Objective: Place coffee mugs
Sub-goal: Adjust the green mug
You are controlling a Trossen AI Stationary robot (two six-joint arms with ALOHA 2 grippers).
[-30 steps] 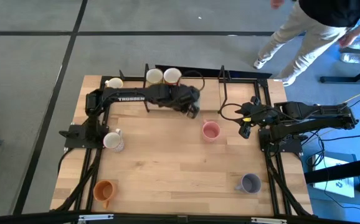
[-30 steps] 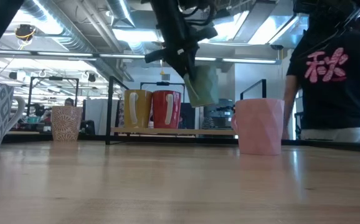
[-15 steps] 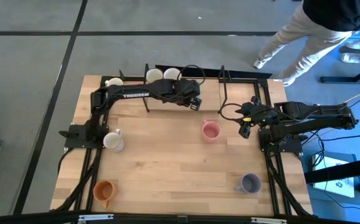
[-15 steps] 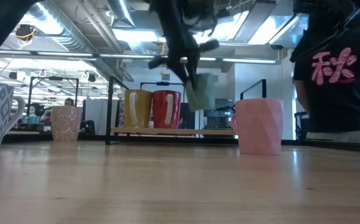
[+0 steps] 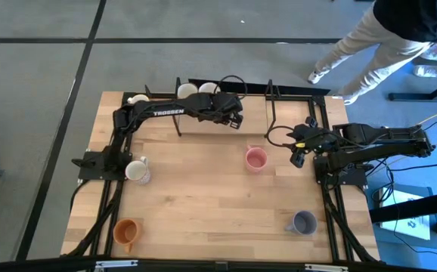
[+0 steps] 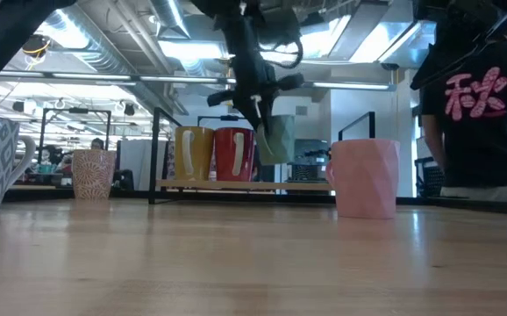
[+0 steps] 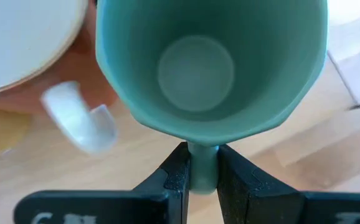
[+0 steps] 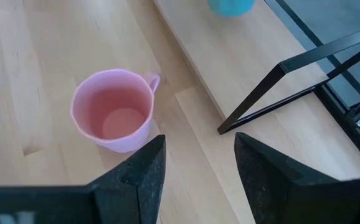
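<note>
1. Above the rear shelf (image 5: 256, 115), our left gripper (image 7: 200, 177) pinches the green mug (image 7: 211, 62) by its handle, beside the red mug (image 6: 233, 154).
2. Near the pink mug (image 8: 113, 111), our right gripper (image 8: 195, 171) waits, fingers partly open.

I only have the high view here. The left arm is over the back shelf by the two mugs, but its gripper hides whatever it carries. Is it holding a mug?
Observer: Yes. The left wrist view shows the left gripper shut on the green mug, pinching its handle.
Operator: Is it set down yet?
Observer: No. In the low view the green mug hangs tilted, above the shelf, beside the red mug.
Operator: And the right gripper?
Observer: The right gripper is open and empty, with the pink mug ahead of it on the table.
</note>
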